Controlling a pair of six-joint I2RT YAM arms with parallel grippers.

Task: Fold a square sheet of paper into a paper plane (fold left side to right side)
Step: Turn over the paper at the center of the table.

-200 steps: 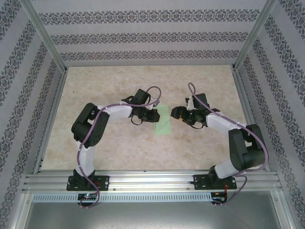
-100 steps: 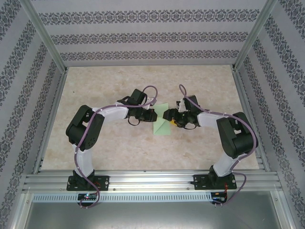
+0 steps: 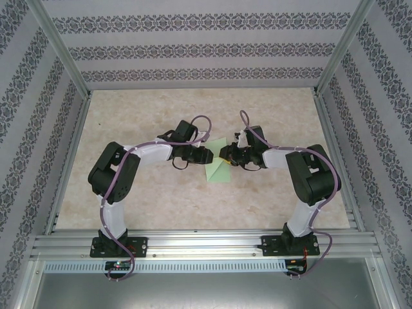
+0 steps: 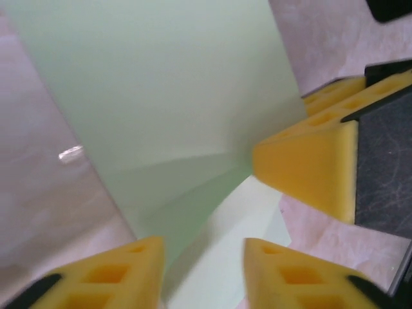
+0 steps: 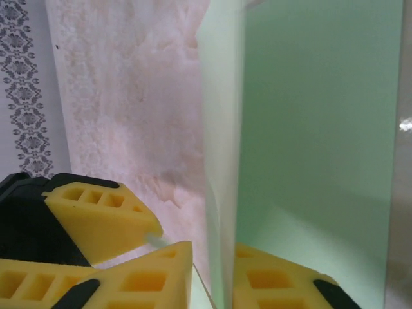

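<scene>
Closing on a lifted flap of the paper (image 3: 219, 170), the right gripper (image 5: 215, 261) is still partly open, middle of the worktop (image 3: 141, 116); left gripper (image 4: 203, 251) is spread, jaws either side of the paper.

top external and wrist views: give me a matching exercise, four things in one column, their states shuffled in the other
Things
1. pale mint-green sheet of paper
2. left gripper with yellow fingers
3. right gripper with yellow fingers
4. beige marbled table top

States
a. closing on a raised paper flap
b. lies under the paper and both arms
c. jaws apart, paper between them
d. partly folded, one flap lifted

Pairs: 1-d, 2-c, 3-a, 4-b
</scene>
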